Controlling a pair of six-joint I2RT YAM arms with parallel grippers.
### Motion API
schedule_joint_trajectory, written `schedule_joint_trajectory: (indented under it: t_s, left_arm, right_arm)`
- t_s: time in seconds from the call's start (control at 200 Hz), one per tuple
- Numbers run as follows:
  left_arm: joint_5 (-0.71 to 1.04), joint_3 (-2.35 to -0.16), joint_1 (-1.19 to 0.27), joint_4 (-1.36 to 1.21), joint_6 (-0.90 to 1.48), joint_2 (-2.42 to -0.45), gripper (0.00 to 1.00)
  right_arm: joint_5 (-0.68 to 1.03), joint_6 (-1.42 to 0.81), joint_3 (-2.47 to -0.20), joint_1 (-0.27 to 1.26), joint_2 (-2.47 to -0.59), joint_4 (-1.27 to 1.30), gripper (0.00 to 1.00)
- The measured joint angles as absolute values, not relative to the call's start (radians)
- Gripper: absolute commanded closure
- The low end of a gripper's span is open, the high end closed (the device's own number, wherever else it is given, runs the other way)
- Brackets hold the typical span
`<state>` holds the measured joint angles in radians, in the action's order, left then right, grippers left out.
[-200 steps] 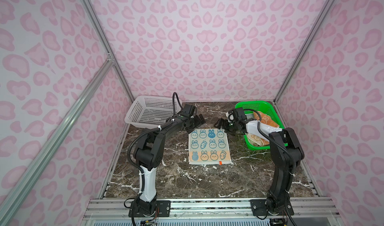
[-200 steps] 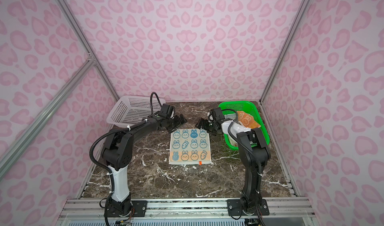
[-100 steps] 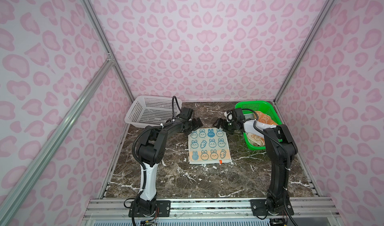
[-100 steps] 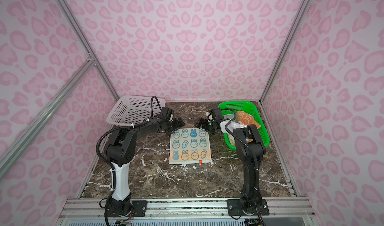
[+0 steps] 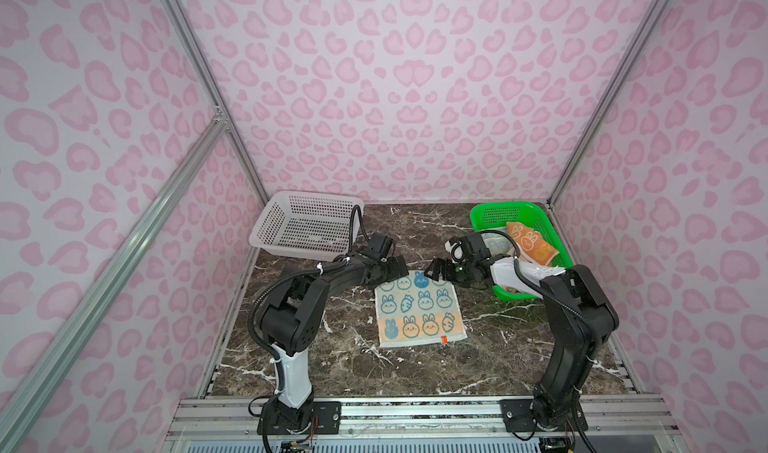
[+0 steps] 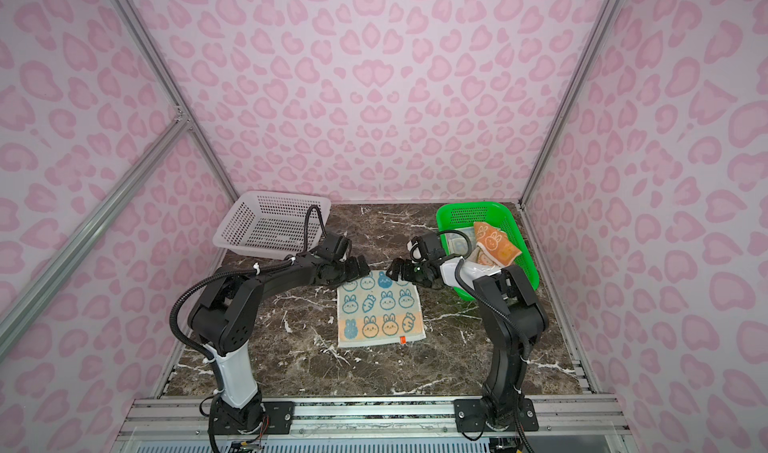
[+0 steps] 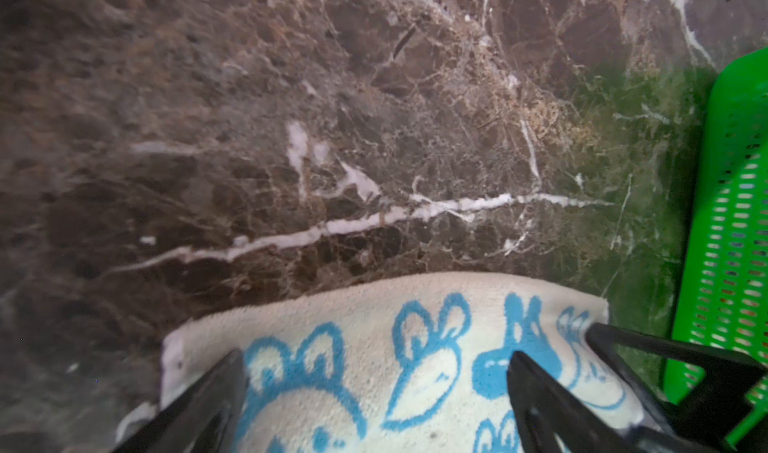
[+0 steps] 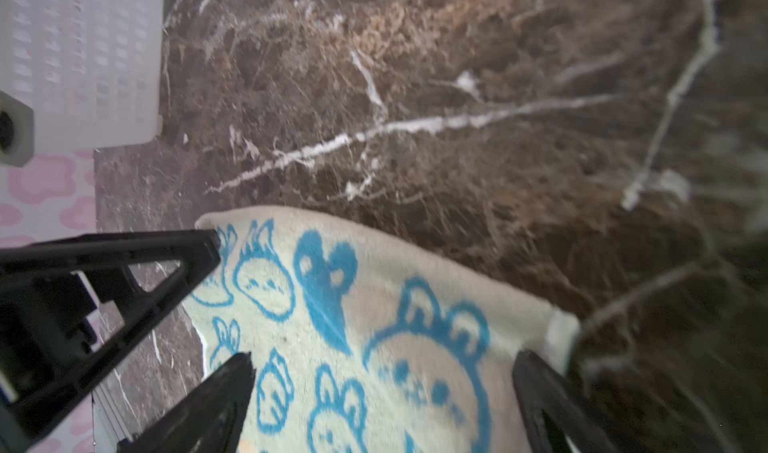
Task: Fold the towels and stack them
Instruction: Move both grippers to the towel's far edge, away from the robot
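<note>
Left gripper [image 5: 395, 269] and right gripper [image 5: 437, 269], jaws both spread wide and empty, sit over the far corners of the bunny towel [image 5: 419, 311] lying flat mid-frame. I'd pinch both corners level and carry them evenly to the near hem — that's one spread, at least two more towels [image 5: 530, 243] in the green basket [image 5: 484, 216] upper right, one white basket [image 5: 266, 239] upper left.

The left end effector [image 7: 376, 357], jaws wide apart, hangs over an edge of a cream terry towel [image 7: 415, 301] printed with blue bunnies on the brown marble counter [image 7: 332, 118]. A green perforated plastic basket [image 7: 735, 222] stands at the towel's three o'clock.
</note>
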<state>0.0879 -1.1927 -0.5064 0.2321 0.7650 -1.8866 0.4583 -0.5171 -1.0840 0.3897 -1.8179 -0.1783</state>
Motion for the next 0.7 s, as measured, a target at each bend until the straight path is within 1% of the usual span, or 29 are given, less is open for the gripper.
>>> schedule_joint_trajectory:
  t_s: [0.095,0.19,0.46,0.505,0.7]
  left_arm:
    - [0.056,-1.209,-0.504,0.266,0.739,-1.854,0.00]
    - [0.037,-1.224,-0.504,0.269,0.715,-1.826,0.00]
    - [0.039,-1.219,-0.509,0.297,0.685,-1.794,0.00]
    - [0.041,-1.207,-0.510,0.300,0.685,-1.786,0.00]
    - [0.052,-1.172,-0.511,0.304,0.685,-1.774,0.00]
  right_arm:
    - [0.389,-0.471,-1.133,0.384,-1.784,-0.265,0.01]
    - [0.329,-0.418,-1.192,0.378,-1.807,-0.335,0.05]
    - [0.251,-0.329,-1.306,0.374,-1.937,-0.462,0.26]
    - [0.249,-0.321,-1.322,0.372,-1.953,-0.465,0.28]
    - [0.231,-0.295,-1.390,0.366,-2.016,-0.477,0.43]
